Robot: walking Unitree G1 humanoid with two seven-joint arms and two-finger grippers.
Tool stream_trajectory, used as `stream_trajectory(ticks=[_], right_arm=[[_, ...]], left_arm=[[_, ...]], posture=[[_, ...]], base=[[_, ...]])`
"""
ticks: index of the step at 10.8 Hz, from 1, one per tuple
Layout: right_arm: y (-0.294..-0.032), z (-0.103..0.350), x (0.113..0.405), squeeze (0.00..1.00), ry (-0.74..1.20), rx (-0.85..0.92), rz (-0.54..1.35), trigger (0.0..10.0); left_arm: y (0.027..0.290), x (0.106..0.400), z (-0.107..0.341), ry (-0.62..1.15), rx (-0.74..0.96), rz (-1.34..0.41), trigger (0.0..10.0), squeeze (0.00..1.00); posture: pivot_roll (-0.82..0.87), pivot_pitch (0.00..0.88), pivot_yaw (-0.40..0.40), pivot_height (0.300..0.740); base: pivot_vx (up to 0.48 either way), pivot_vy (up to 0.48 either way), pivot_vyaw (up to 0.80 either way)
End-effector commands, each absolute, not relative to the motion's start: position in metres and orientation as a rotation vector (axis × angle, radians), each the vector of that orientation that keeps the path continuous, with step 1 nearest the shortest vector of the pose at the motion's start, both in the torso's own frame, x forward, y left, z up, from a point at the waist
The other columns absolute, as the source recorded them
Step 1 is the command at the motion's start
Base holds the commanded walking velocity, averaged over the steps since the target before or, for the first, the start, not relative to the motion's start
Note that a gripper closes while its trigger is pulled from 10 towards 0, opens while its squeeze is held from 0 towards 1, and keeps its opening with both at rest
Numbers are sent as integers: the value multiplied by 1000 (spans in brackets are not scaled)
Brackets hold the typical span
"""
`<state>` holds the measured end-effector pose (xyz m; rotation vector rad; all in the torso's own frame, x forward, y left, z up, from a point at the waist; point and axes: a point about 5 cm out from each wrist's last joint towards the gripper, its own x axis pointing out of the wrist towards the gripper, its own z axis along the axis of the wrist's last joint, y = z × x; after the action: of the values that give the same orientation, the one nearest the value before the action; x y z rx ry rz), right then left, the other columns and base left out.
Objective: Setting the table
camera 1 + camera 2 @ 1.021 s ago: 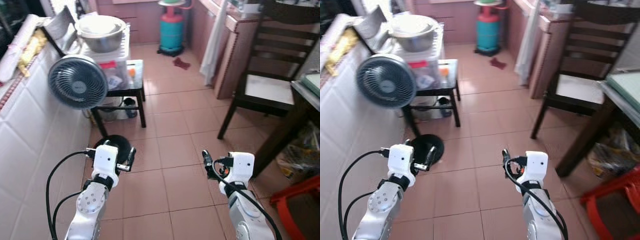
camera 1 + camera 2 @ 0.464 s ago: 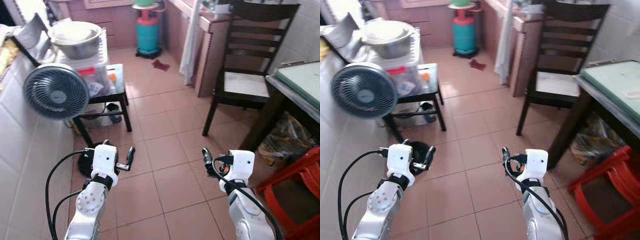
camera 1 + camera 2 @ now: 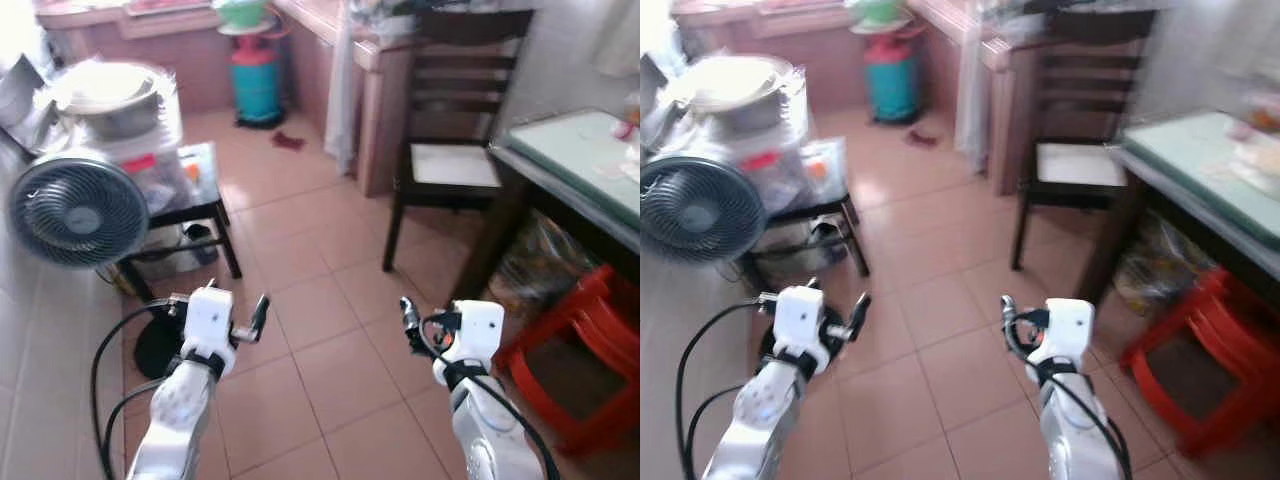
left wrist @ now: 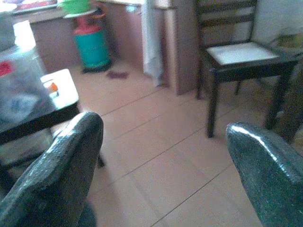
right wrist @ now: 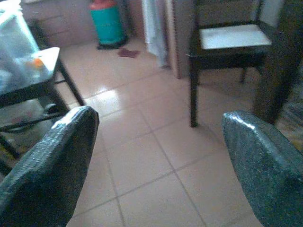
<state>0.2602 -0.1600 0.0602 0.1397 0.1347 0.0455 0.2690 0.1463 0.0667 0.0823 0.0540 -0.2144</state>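
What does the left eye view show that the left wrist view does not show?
The left eye view alone has the fan, the red stool, the green-topped table and both grippers, left and right, held out over the floor. The left wrist view alone brings that gripper's two black fingers close up, standing apart. Both share the dark chair, the teal gas cylinder and the tiled floor.

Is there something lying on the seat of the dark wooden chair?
No, the pale seat of the dark wooden chair is bare in the left eye view, with nothing lying on it.
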Motion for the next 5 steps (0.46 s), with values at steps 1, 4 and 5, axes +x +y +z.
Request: stream_trajectory(ticks=[1, 4, 5], right_arm=[[-159, 60, 260, 0, 132, 143, 47, 10000], [-160, 60, 260, 0, 130, 143, 39, 10000], [-160, 60, 260, 0, 129, 143, 38, 10000]], left_arm=[[150, 269, 66, 58, 94, -214, 10000, 0], [148, 269, 66, 57, 96, -221, 10000, 0], [148, 269, 65, 58, 95, -222, 10000, 0]], posture=[[-15, 3, 85, 740], [-17, 2, 85, 740], [-18, 2, 84, 740]], base=[[0, 0, -800], [0, 0, -800], [0, 0, -800]])
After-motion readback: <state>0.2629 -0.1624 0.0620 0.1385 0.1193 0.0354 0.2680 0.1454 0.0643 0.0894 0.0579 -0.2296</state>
